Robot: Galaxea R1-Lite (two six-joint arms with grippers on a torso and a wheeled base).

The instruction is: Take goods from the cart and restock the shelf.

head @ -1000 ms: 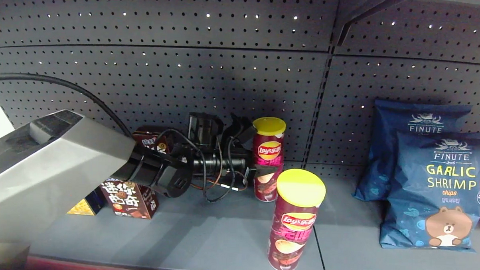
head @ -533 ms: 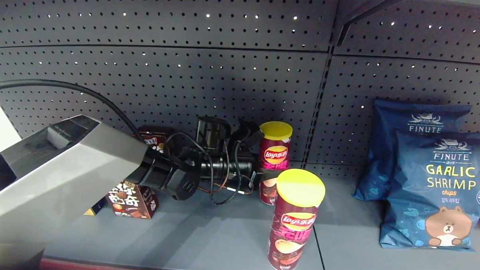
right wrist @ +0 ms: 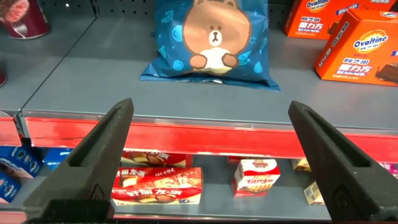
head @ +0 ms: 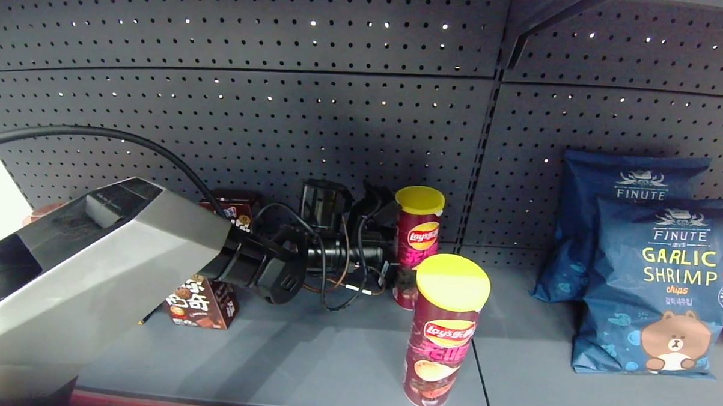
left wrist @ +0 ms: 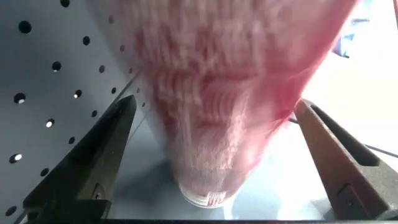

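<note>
My left gripper (head: 399,247) reaches deep into the shelf (head: 308,357) and is open around a maroon chip can with a yellow lid (head: 419,229), standing upright near the pegboard back wall. In the left wrist view the chip can (left wrist: 217,143) sits between both fingers (left wrist: 93,168) of the left gripper (left wrist: 216,106), its base close to the shelf board. A second chip can (head: 447,326) of the same kind stands nearer the shelf's front edge. My right gripper (right wrist: 210,106) hangs open before the shelf's red front edge (right wrist: 205,140), holding nothing.
Two blue shrimp chip bags (head: 653,285) stand at the right; the front bag (right wrist: 211,37) faces the right gripper, with orange boxes (right wrist: 367,43) beside it. Brown chocolate boxes (head: 201,302) sit at the left behind my arm. Snack boxes (right wrist: 161,183) fill the lower shelf.
My left gripper has opened around the chip can, which has shifted a little to the right. The front can and the bags have stayed put.
</note>
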